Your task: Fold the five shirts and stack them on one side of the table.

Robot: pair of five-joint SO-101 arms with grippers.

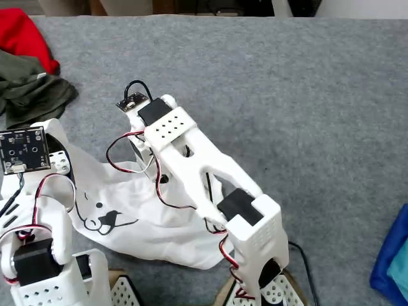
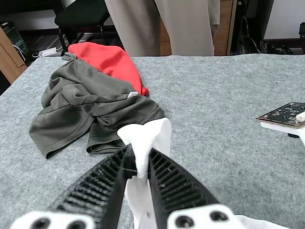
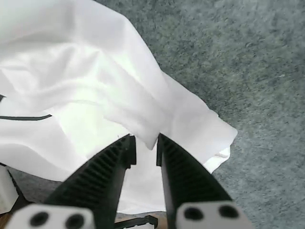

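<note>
Subject: white shirt with a black dog-face print [image 1: 137,239], crumpled on the grey felt worktop [image 1: 306,95] at the near edge, between the two arms. Left tool [image 2: 139,153] is clamped narrow on a raised tuft of it. Right tool [image 3: 144,143] is nearly closed, with a fold tip seemingly caught between the jaws.

Judgement: draw both grips apart evenly and get the cloth taut before laying any fold; a one-sided pull would twist it.

Olive-green crumpled shirt [image 2: 86,100] and red shirt [image 2: 109,59] sit touching at the far corner. From above the arms cover much of the white cloth, so collar and sleeves can't be picked out.
</note>
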